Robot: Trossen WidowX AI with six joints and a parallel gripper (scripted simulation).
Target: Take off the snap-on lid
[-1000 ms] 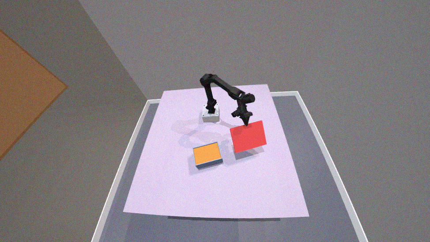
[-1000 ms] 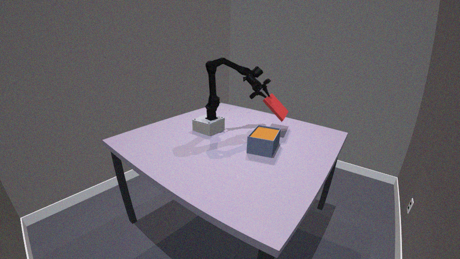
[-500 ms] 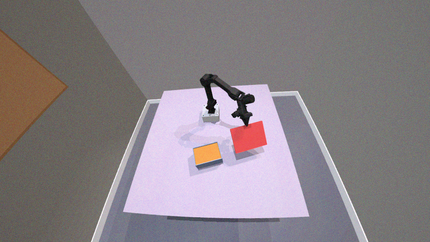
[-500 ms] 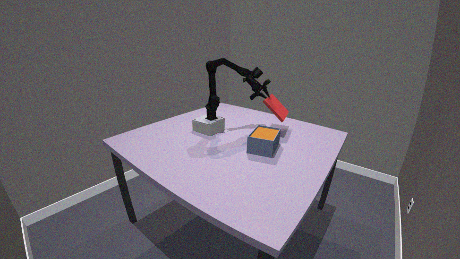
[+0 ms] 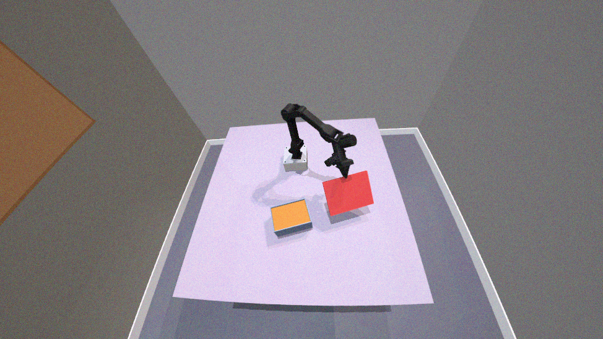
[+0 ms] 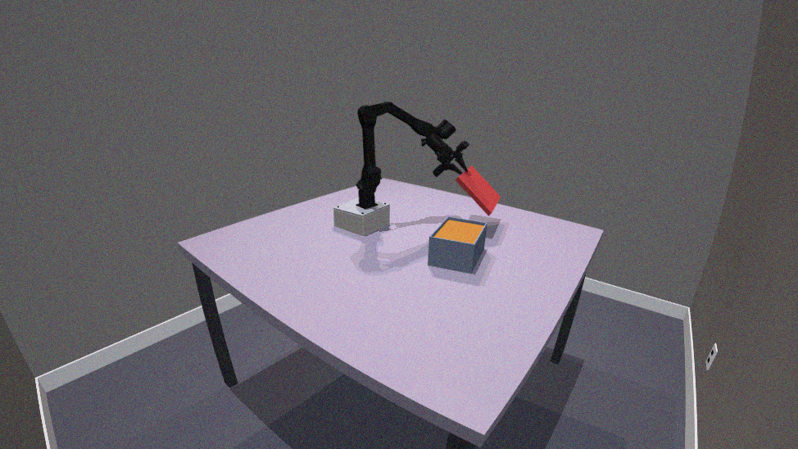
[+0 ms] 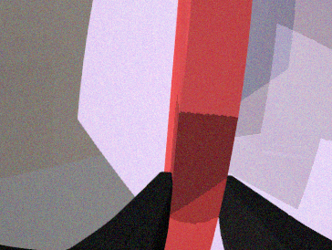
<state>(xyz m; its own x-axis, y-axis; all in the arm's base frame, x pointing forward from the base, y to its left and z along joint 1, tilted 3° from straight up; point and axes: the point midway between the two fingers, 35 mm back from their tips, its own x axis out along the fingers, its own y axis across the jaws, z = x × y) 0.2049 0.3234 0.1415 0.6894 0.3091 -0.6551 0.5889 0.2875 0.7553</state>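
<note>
The red lid [image 5: 348, 193] [image 6: 479, 191] [image 7: 214, 59] hangs above the table, steeply tilted with its far edge down. My gripper [image 5: 346, 175] [image 6: 466, 171] [image 7: 194, 184] is shut on the lid's upper edge; in the wrist view a black finger presses on each side of it. The lid is apart from the storage box and, in the top view, to the right of it. The blue-grey storage box [image 5: 293, 230] [image 6: 453, 254] stands upright and open on the table, with an orange surface inside just below the rim.
The pale lilac table [image 5: 303, 270] [image 6: 334, 268] carries the arm's light grey base block [image 5: 295, 166] [image 6: 361, 220], behind the box in the top view. The lid's shadow falls on the table beneath it. The table's right edge lies beyond the lid in the top view.
</note>
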